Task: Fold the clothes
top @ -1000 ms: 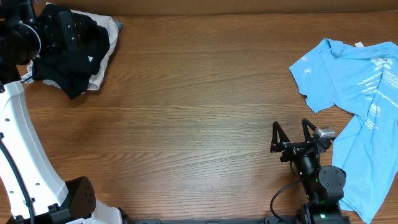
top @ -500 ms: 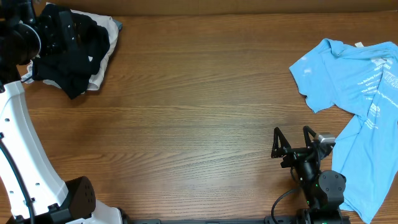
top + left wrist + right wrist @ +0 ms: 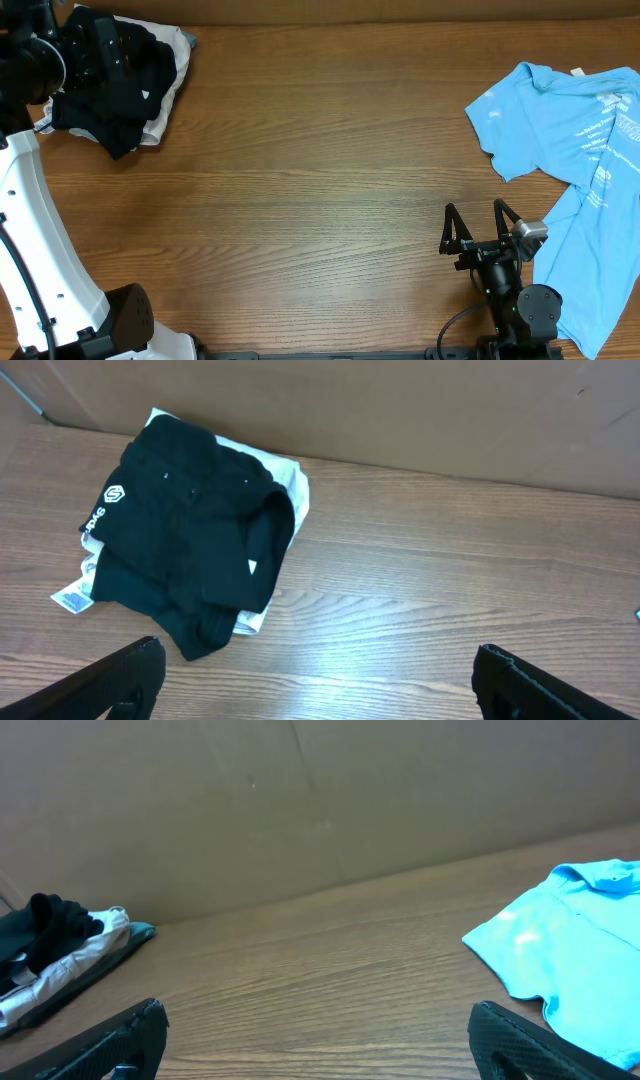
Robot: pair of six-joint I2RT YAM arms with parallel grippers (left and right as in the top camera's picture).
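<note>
1. Right gripper: jaws stand wide apart and hold nothing. It hovers well above the near edge of the table, just beside the light blue T-shirts but not touching them.
2. Left gripper: jaws likewise wide and empty. It hangs above the far left corner, looking down on the black T-shirt. No cloth lies between its fingers.
3. Black T-shirt: lies in a compact bundle with its white logo uppermost, resting on a white garment near the cardboard wall. The bundle is rough rather than flat.
4. Light blue T-shirts: spread unfolded along the right side, one part overlapping another and running off the frame. Whether this is one garment or two cannot be told.
5. Middle of the table: bare wood between the two lots of clothing.
6. Step in hand, as judged: the black shirt lies crumpled, still to be dealt with; the blue cloth is untouched. No garment is in hand.
7. Next move, as judged: the left gripper needs to reach the black shirt, close on a single layer only, and draw it to the middle. The right arm must cross well over to help spread it flat.
</note>
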